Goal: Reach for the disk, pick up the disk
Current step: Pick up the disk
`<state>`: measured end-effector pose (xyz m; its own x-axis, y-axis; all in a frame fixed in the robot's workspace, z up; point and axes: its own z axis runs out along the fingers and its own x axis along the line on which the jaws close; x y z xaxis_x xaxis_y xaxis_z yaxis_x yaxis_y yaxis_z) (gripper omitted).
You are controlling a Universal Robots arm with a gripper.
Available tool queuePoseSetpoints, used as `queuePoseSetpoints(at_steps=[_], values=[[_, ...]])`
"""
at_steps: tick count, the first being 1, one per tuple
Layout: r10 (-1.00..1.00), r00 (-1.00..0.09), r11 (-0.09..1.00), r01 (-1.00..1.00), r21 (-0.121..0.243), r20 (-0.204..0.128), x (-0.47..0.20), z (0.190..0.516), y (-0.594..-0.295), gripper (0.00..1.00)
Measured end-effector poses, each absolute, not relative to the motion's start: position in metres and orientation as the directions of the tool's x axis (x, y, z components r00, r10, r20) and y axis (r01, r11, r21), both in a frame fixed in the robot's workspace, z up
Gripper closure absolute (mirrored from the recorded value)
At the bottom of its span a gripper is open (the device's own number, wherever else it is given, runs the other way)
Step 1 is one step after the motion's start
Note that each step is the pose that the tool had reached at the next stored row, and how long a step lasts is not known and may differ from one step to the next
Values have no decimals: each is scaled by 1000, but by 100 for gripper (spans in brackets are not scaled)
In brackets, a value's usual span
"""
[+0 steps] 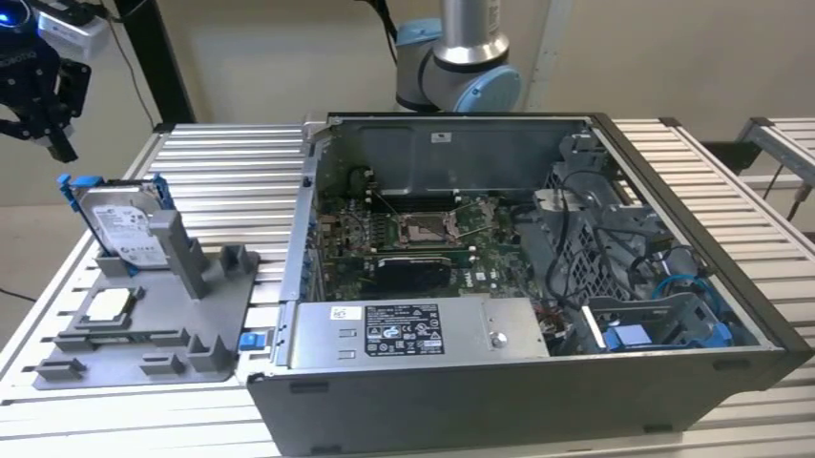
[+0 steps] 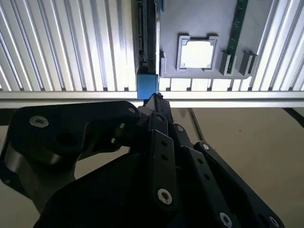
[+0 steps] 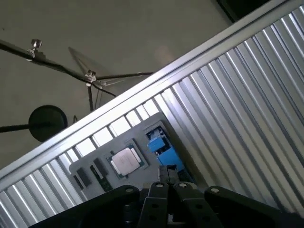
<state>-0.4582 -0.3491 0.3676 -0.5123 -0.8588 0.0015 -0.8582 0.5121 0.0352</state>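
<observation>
Grey tray [image 1: 210, 320]: lower left of the exterior view; holds the disk [image 1: 125, 224] standing on edge at its back, and a chip [image 1: 109, 303] lying flat nearer the front;
Computer case [image 1: 662, 382]: open, centre frame;
Gripper [image 1: 53, 141]: upper left, above the disk and apart from it; fingers clenched together, holding nothing

Exterior view, both wrist views (nearer) overlook table [image 1: 229, 162].

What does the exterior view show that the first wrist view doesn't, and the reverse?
Exterior view alone: the open computer case, and the disk's labelled face, upright in the grey tray. First wrist view alone: the floor with a black round stand base. Both: the gripper, the grey tray, the square silver chip, the ribbed table.
</observation>
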Motion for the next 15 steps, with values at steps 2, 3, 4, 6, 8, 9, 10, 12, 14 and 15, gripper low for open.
queuePoseSetpoints(at_steps=[2,3,4,6,8,9,10,12,14,15], values=[[-877,-480,480,-877,35,1,-458,368,-349,100],[-885,-465,465,-885,35,1,-458,368,-349,100],[-893,-450,449,-893,35,1,-458,368,-349,100],[-905,-425,425,-905,35,1,-458,368,-349,100],[-912,-410,410,-912,35,1,-458,368,-349,100],[-914,-406,406,-913,35,1,-458,368,-349,100],[-914,-406,405,-914,35,1,-458,368,-349,100],[-914,-405,404,-914,35,1,-458,368,-349,100],[-916,-401,400,-916,35,1,-458,368,-349,100],[-917,-398,398,-917,34,1,-458,368,-349,100]])
